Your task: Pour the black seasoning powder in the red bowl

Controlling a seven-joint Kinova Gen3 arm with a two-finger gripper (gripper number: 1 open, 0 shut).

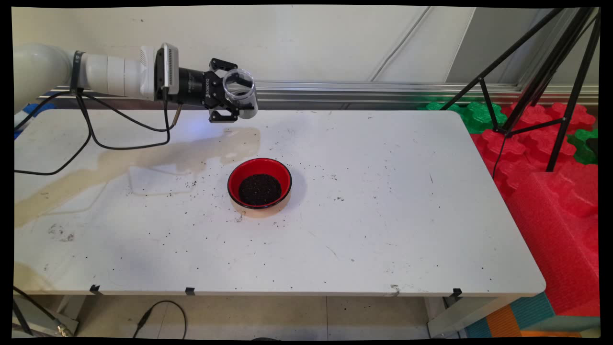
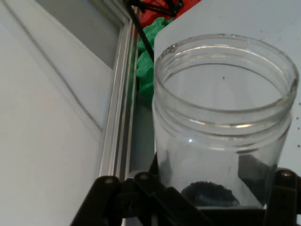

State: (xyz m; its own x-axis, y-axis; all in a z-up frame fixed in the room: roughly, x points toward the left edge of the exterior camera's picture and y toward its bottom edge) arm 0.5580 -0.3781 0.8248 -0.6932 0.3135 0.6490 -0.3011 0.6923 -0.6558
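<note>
My gripper (image 1: 234, 96) is shut on a clear glass jar (image 1: 241, 92), held upright high above the table's back left, its open mouth facing the camera. In the hand view the jar (image 2: 221, 122) fills the right half, with the black linkage around its base; a small clump of dark grains lies at its bottom (image 2: 209, 193). A red bowl (image 1: 259, 183) with a black rim and tan outside stands on the white table (image 1: 383, 230) near the middle, below and a little right of the jar. A heap of dark grains (image 1: 259, 189) lies in it.
Dark grains are scattered on the table around the bowl. Black cables (image 1: 96, 134) hang from the arm over the table's left side. A black tripod (image 1: 541, 76) stands at the right over red and green foam blocks (image 1: 550, 191). A metal rail (image 1: 383, 91) runs along the wall.
</note>
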